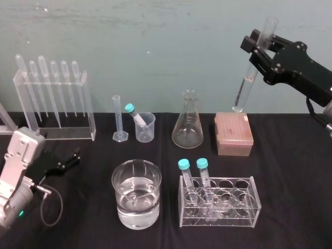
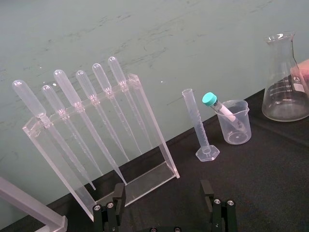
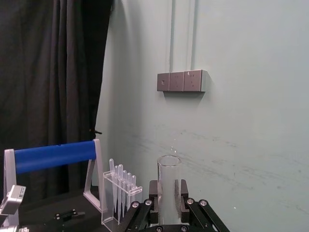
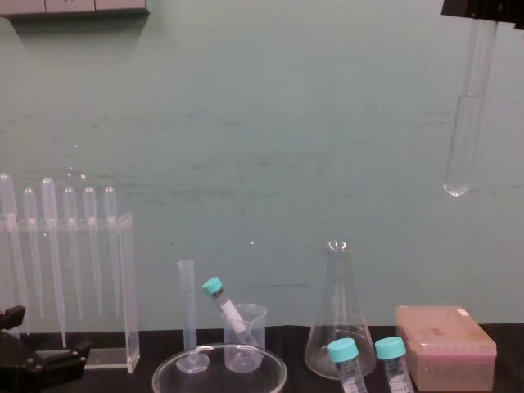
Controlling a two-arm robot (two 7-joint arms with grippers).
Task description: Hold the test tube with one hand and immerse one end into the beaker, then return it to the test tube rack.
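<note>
**Head view.** Right gripper (image 1: 258,46): raised at the far right, clamped on the test tube (image 1: 247,80). The tube hangs tilted, rounded end down, in the air above a pink box (image 1: 234,136). Beaker (image 1: 149,132): at the back of the black tabletop (image 1: 290,207), between a measuring cylinder (image 1: 119,122) and a flask (image 1: 188,124), with a teal-capped tube (image 1: 136,116) leaning in it. Rack (image 1: 244,199): near side, beside a larger water-filled beaker (image 1: 136,194). Left gripper (image 1: 70,160): low at the left.

**Left wrist view.** Left gripper (image 2: 163,198): fingers apart, nothing between them, facing a pipette stand (image 2: 159,140).

**Right wrist view.** Test tube (image 3: 168,179): upright between the right gripper's fingers, open mouth uppermost.

**Chest view.** Test tube (image 4: 467,123): upper right, well above the pink box and well apart from the beaker (image 4: 250,336).
</note>
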